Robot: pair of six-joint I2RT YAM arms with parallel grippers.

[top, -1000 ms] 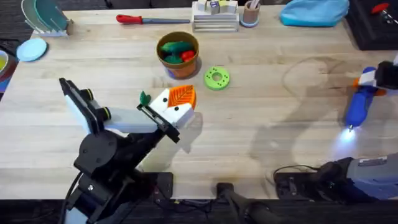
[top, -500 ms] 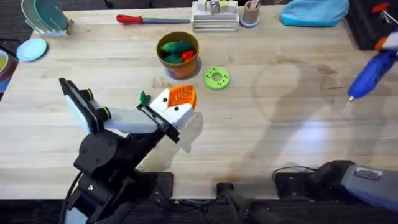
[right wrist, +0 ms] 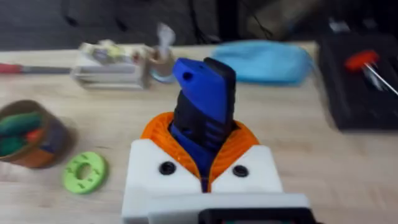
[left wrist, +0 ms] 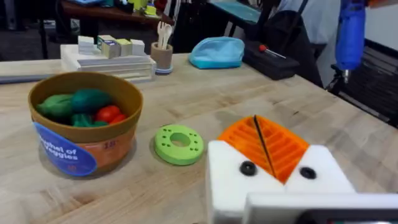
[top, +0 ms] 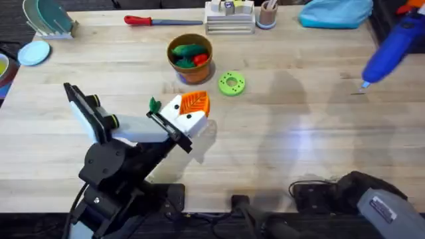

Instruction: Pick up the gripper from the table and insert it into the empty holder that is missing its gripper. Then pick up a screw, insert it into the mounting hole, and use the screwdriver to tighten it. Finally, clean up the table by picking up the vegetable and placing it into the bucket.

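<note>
Your right gripper (right wrist: 208, 171) is clamped on the blue screwdriver (top: 387, 50), its orange pads pressed against the black-and-blue body; in the overhead view the tool hangs tilted above the far right of the table (top: 299, 133), thin metal tip pointing down and toward the table's middle, with a bright patch of light on the wood nearer you; beyond the screwdriver lies a light blue cloth pouch (top: 335, 13), and just past its right side a black tray (right wrist: 357, 87) holds a red-handled tool. Your left gripper (left wrist: 267, 152) rests low over the middle of the table with its orange ribbed pads pressed together, only a thin dark seam between them, nothing held that you can see; a small green piece (top: 155, 105) shows at its left side, though you cannot tell what it is; just ahead of it sits the green round disc (left wrist: 179, 144), and ahead and to its left the bucket (left wrist: 84, 127), already holding green and red toy pieces (left wrist: 78, 107). Farther off, along the table's back edge, lie a slim red-handled file (top: 156, 21), a white stacked rack (top: 229, 16) and a small cup of sticks (top: 267, 13); a teal dish rack (top: 48, 18) and pale blue plate (top: 34, 53) sit at the far left corner. The surface is light butcher-block wood; the room behind is dim and cluttered.
</note>
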